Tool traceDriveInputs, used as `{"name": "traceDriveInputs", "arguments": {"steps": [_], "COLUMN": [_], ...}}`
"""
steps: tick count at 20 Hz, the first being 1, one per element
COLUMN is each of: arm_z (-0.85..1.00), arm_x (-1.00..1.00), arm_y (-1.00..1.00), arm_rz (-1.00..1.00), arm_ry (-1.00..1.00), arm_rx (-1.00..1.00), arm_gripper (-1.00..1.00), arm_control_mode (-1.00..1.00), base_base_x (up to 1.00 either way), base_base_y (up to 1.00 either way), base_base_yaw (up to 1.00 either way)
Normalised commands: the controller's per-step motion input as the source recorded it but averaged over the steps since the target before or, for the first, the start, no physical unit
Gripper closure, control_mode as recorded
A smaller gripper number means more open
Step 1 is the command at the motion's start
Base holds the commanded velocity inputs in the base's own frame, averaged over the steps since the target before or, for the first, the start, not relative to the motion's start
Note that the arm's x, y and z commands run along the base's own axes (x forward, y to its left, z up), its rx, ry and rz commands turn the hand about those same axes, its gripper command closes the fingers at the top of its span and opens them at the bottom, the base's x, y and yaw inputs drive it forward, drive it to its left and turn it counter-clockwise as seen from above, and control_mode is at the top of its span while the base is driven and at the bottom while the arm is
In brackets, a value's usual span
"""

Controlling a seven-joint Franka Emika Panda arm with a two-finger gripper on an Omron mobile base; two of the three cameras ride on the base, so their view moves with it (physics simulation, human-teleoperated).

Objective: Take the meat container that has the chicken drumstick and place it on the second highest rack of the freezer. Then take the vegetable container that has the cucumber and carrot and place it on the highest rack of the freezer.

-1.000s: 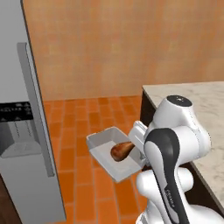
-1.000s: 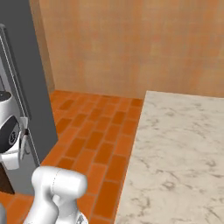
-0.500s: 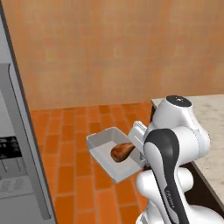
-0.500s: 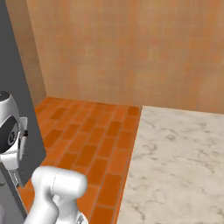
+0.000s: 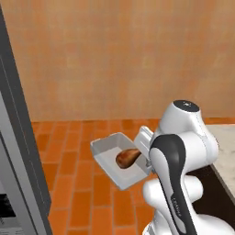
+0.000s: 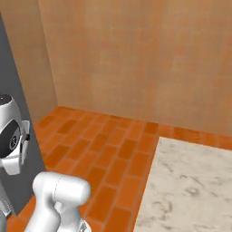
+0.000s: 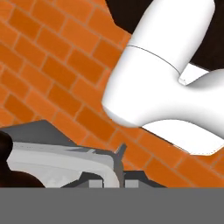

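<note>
The freezer (image 5: 18, 151) stands as a tall grey slab along the left edge of the left base view, its door open. The meat container (image 5: 120, 159) hangs in the air above the orange brick floor (image 5: 87, 193), well clear of the freezer, with the gripper (image 5: 148, 158) clamped on its right rim. The chicken drumstick (image 5: 128, 158) lies inside the tray.
</note>
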Motion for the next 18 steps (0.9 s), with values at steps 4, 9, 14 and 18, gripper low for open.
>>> {"name": "traceDriveInputs", "arguments": {"steps": [4,9,14,18], "arm_z": [0.00,0.00,0.00,0.00], "arm_x": [0.00,0.00,0.00,0.00], "arm_y": [0.00,0.00,0.00,0.00], "arm_rz": [0.00,0.00,0.00,0.00], "arm_ry": [0.00,0.00,0.00,0.00], "arm_rx": [0.00,0.00,0.00,0.00], "arm_gripper": [1.00,1.00,1.00,1.00], "arm_control_mode": [1.00,1.00,1.00,1.00], "base_base_x": [0.94,0.67,0.71,0.53], "base_base_y": [0.01,-0.06,-0.54,-0.64], "base_base_yaw": [0.63,0.82,0.62,0.59]}}
